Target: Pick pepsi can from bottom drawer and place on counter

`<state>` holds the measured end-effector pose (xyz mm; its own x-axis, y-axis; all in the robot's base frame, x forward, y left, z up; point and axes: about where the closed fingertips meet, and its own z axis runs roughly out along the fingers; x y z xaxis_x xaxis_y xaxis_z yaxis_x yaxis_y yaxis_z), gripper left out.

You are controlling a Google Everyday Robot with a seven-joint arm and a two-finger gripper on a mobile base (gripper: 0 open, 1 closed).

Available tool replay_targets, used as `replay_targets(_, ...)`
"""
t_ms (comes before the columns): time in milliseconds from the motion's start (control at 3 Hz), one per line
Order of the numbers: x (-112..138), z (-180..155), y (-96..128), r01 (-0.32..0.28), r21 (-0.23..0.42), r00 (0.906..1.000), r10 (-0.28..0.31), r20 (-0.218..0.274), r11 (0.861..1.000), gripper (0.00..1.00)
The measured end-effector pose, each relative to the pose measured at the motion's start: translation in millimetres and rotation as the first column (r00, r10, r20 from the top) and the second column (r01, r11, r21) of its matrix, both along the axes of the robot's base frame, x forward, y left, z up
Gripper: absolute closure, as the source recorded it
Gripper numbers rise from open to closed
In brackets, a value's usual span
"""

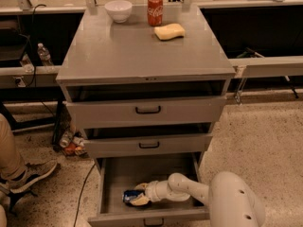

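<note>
The robot's arm (189,189) is clad in smooth, glossy white shells. A large rounded, dome-like segment at the lower right carries a few small dark dots and narrows into a slimmer tubular link with a bulbous joint. A short white wrist section follows, ending in the gripper (138,198), which is a cream-yellow shade, duller than the white casing, and sits inside the bottom drawer (156,171), toward its front left.

pepsi can (128,196) lying in bottom drawer (151,173), tool (138,198) at its right end, counter (142,56) above both
</note>
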<state>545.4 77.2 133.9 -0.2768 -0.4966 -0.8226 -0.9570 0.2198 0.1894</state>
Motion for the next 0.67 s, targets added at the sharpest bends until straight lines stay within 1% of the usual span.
replay_targets(333, 5, 17, -4, -0.011, 0.014, 0.9988, 0.011, 0.047, 1.0, 1.0)
replay_targets(667, 15, 54, -29, -0.007, 0.029, 0.9911, 0.003, 0.133, 1.0, 1.0)
